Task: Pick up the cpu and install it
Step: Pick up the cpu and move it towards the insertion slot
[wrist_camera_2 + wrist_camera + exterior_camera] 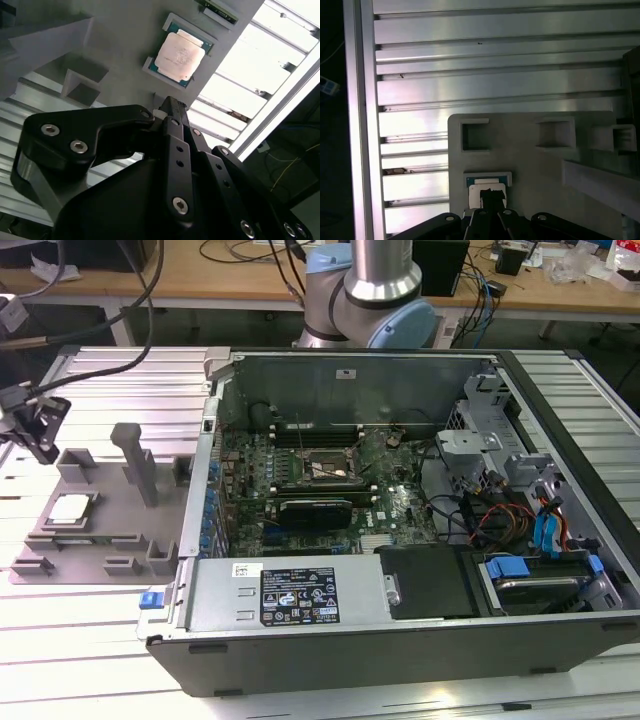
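Exterior view: gripper [40, 445] hangs above the bench [90, 640], jaws drawn together, holding nothing. The cpu [70, 508] lies flat in the grey fixture [115, 515], at five o'clock from the jaws, near but apart. Square chip, no long axis.

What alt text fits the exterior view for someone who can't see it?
A cpu lies in a grey fixture at the exterior view's left, and the pincer hangs empty over the fixture's left edge. To that view's right stands an open computer case showing its motherboard, all on a slatted metal table.
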`<state>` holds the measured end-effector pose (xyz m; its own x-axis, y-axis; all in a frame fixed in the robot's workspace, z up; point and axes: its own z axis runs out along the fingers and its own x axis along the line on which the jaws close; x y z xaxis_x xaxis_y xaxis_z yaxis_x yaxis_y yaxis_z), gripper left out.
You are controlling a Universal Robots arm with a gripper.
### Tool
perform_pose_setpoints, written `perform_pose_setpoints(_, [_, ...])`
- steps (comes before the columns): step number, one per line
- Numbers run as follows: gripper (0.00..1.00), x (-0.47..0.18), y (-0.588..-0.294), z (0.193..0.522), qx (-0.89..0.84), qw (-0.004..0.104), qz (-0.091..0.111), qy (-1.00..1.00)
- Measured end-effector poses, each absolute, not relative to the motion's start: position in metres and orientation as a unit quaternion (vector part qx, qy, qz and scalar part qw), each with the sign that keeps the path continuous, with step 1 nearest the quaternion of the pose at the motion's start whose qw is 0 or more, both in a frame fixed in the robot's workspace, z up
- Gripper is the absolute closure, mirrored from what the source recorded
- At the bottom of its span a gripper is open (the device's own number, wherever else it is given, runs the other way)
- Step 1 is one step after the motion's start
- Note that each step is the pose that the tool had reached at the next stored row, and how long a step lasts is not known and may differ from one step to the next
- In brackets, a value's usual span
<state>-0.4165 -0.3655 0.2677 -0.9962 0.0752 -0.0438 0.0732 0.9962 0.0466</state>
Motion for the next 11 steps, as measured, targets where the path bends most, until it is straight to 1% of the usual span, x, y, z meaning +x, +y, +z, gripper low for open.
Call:
perform_pose_setpoints(2, [0.89, -0.42, -0.368, 0.258, 0.037, 0.023, 0.022, 0.999])
perform_pose_setpoints(11, [0.89, -0.422, -0.373, 0.251, 0.037, 0.023, 0.022, 0.999])
